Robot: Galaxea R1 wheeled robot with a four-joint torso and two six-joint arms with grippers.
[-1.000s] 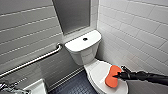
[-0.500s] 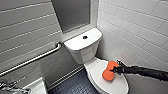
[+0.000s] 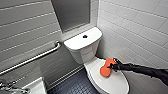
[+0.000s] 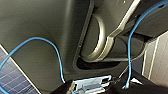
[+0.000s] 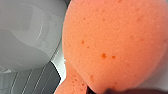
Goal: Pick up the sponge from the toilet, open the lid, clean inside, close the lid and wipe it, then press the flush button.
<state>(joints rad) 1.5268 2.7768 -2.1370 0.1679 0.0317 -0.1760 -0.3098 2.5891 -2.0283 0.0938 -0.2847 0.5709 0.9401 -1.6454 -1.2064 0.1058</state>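
The right end effector [image 3: 110,67] reaches in from the tiled wall side and is clamped on the sponge [image 3: 104,72], pinching the orange block across its middle so hard that it bulges into two lobes on either side of the grip. The sponge sits over the rear part of the closed lid [image 3: 113,82] of the toilet [image 3: 83,53], close to where the lid meets the tank; whether it is pressed against the lid or just above it cannot be told. In the right wrist view the porous orange face sits right up against the camera, with glossy white ceramic behind it. The flush button [image 3: 85,36] lies untouched in the middle of the tank top, well apart from the sponge. The main risk seems to be the grip itself: a soft block held only at a squeezed waist can twist or slide out if it drags on the slick lid, and would then drop to the dark floor tiles [image 3: 75,86]. Pushing down unevenly could also fold a lobe under. The arm runs close along the white wall tiles [image 3: 140,32], so a wide sweep might graze them.
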